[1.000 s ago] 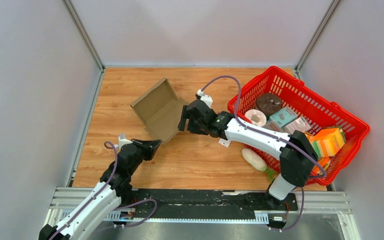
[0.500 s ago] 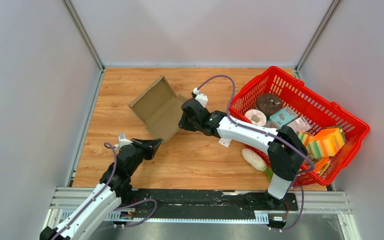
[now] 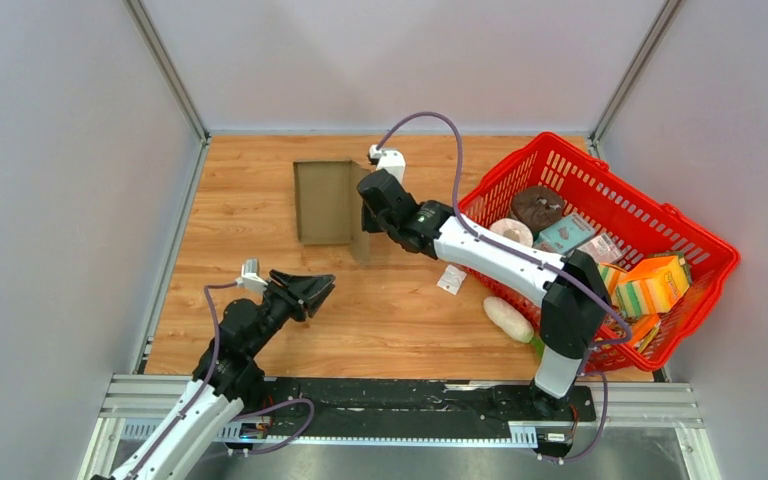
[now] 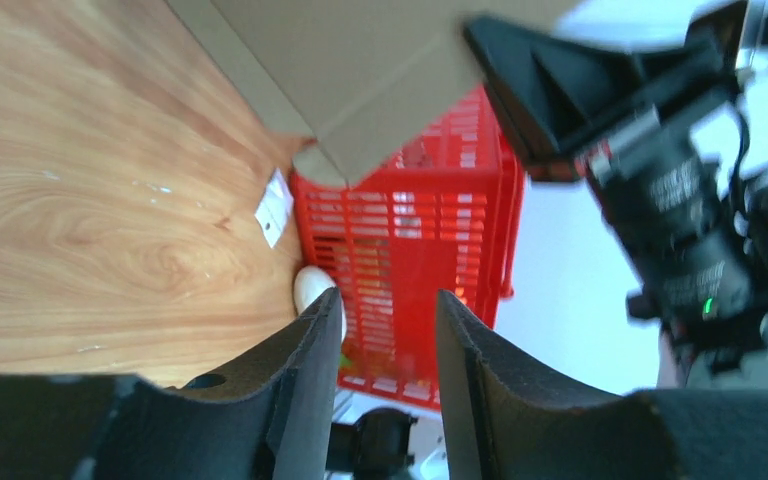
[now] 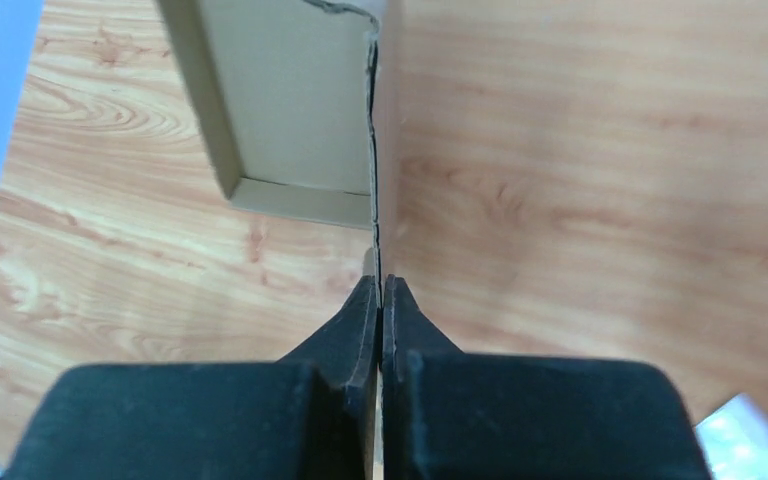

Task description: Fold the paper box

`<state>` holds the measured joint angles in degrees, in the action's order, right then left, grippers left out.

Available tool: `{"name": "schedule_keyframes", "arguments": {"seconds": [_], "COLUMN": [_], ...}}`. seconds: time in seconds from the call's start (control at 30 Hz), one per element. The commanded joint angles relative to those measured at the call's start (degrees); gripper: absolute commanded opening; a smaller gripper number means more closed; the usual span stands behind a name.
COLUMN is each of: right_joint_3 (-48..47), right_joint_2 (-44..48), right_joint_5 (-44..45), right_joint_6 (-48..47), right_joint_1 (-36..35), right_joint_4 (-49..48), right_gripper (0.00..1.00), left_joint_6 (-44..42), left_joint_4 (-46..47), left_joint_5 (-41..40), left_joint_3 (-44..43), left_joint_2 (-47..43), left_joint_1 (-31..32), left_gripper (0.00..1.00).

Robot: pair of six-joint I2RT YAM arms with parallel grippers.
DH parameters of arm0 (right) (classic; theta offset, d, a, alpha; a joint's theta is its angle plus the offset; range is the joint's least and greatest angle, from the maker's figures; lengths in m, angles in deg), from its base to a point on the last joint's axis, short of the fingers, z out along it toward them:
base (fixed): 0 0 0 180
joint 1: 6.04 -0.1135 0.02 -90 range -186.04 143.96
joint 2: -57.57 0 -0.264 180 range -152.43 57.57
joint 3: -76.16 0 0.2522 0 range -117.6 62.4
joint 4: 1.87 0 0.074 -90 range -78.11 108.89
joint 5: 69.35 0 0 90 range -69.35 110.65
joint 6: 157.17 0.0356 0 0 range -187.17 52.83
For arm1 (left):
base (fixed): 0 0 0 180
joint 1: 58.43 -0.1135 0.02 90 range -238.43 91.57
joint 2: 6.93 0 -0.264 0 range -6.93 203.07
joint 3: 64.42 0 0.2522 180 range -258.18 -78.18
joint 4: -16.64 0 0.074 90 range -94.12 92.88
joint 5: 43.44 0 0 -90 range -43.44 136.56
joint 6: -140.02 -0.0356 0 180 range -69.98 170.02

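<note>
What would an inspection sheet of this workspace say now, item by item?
Surface: wooden table top, light grain.
Job's things: plain brown cardboard box, half-formed; one panel stands on edge.
Clutter: red plastic basket holding goods at the right; small white packet and white oblong item on the table near it.
Grippers: right gripper shut on the box's raised panel; left gripper open, empty, apart from the box.
Cables: purple cable arches above the right arm.
Surroundings: grey walls on three sides.
</note>
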<state>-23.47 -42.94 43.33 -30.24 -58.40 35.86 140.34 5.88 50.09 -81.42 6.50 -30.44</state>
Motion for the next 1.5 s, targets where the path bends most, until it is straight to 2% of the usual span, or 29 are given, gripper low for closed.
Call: {"name": "schedule_keyframes", "arguments": {"seconds": [0.0,0.07,0.1,0.13,0.17,0.23,0.27,0.3,0.37,0.43,0.53,0.6,0.67,0.87,0.97,1.23,1.3,1.33,1.47], "right_joint_3": [-8.8,-12.1,-14.1,-14.9,-15.4,-17.0,-17.7,-18.7,-23.5,-27.3,-34.5,-36.2,-35.1,-34.3,-33.1,-31.2,-30.8,-30.7,-30.1], "right_joint_2": [-1.5,-2.7,-2.8,-2.9,-2.9,-3.1,-3.5,-3.9,-6.4,-9.9,-13.7,-14.6,-14.5,-14.8,-14.2,-12.2,-11.8,-11.6,-11.1], "right_joint_5": [-0.9,-6.5,-7.5,-8.7,-13.3,-17.3,-19.1,-21.5,-27.7,-28.7,-34.4,-39.4,-42.8,-47.0,-48.2,-50.5,-51.1,-51.1,-51.5], "right_joint_6": [-23.2,-31.9,-34.3,-36.6,-43.3,-48.9,-50.5,-54.5,-58.2,-61.1,-62.7,-63.3,-65.2,-67.2,-67.6,-67.6,-67.6,-67.5,-67.7], "right_joint_1": [2.6,3.6,4.3,4.6,4.6,4.9,4.9,5.3,5.5,5.8,7.7,9.1,9.6,11.4,12.5,13.7,13.8,13.7,13.8], "right_joint_4": [3.5,7.2,9.9,11.2,12.0,15.8,17.1,20.6,25.8,32.6,39.5,41.2,41.1,41.2,41.0,40.1,39.7,39.6,39.1], "right_gripper": [0.0,0.0,0.0,0.0,0.0,0.0,0.0,0.0,0.0,0.0,0.0,0.0,0.0,0.0,0.0,0.0,0.0,0.0,0.0], "left_joint_6": [-13.2,-20.8,-28.6,-32.4,-38.9,-44.9,-49.7,-51.7,-57.1,-61.3,-68.9,-74.6,-78.7,-89.2,-92.4,-98.7,-99.6,-100.2,-99.1], "left_joint_4": [-4.4,-14.9,-23.7,-27.8,-31.4,-38.2,-39.6,-41.3,-41.5,-39.1,-33.3,-27.2,-25.6,-17.5,-18.4,-20.5,-20.1,-20.2,-18.7], "left_joint_5": [8.2,7.0,4.1,2.4,0.5,-3.3,-3.4,-7.2,-9.1,-10.3,-10.3,-8.8,-9.5,-11.3,-15.7,-7.6,-5.4,-4.6,-4.1], "left_joint_3": [-7.9,-16.7,-20.2,-27.4,-30.9,-39.7,-42.0,-44.0,-48.5,-51.1,-51.5,-50.8,-50.7,-50.3,-54.3,-61.3,-61.4,-61.4,-60.0], "left_joint_2": [-3.8,-3.3,-2.3,0.6,2.5,8.8,10.9,12.8,18.2,22.7,28.1,30.9,35.6,44.0,48.4,56.7,57.2,57.5,57.1], "left_joint_1": [-0.3,-0.3,-0.3,-0.2,-0.3,-0.3,-0.3,-0.3,-0.3,-0.3,-0.3,-0.3,-0.3,-0.3,-0.3,-0.3,-0.3,-0.3,-0.3], "left_gripper": [0.46,0.46,0.46,0.46,0.46,0.46,0.46,0.46,0.49,0.51,0.53,0.54,0.54,0.54,0.53,0.54,0.52,0.46,0.39]}}
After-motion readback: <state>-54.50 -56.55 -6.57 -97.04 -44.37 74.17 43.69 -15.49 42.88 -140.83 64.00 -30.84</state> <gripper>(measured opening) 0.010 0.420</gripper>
